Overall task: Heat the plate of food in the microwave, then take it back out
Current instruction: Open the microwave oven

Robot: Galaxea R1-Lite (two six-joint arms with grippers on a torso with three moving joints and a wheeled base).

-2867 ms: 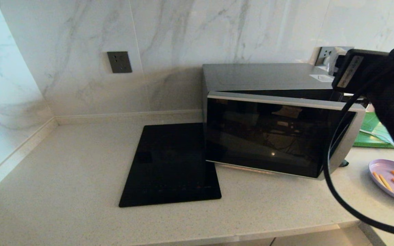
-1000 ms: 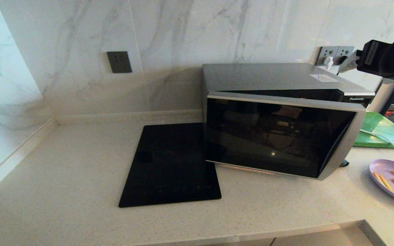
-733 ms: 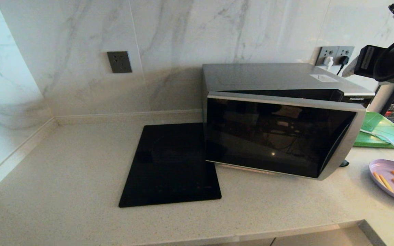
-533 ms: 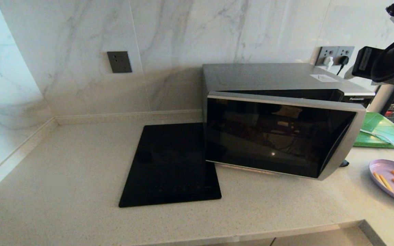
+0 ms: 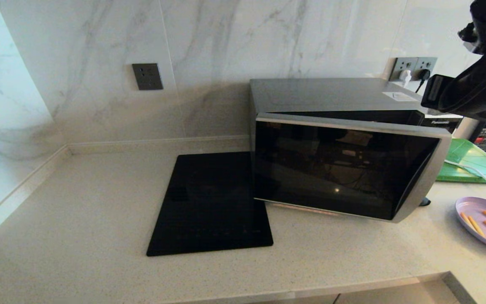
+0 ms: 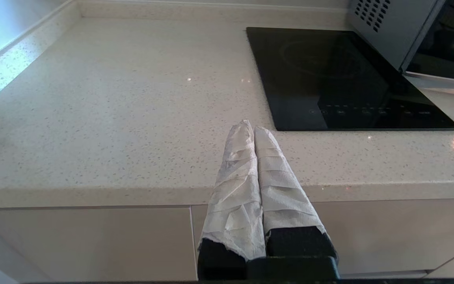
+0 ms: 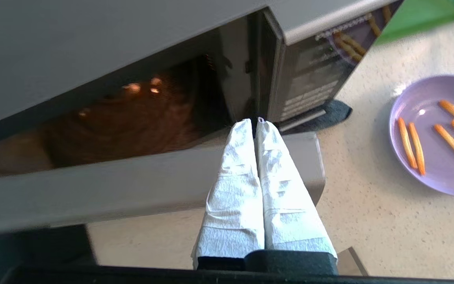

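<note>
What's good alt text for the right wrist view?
Right gripper, its white-wrapped fingers shut and empty, hovers above the partly open door of the microwave. The plate of food sits on the countertop beside it.

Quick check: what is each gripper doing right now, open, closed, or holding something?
Left gripper: closed, holding nothing, parked at the counter's front edge.
Right gripper: closed, empty, above the microwave's partly open door.

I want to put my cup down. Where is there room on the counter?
The biggest bare patch of counter lies between the side wall and the black cooktop. A bare strip runs along the front edge. It is crowded on the right: the microwave with its door ajar, the purple plate of food and the green board.
</note>
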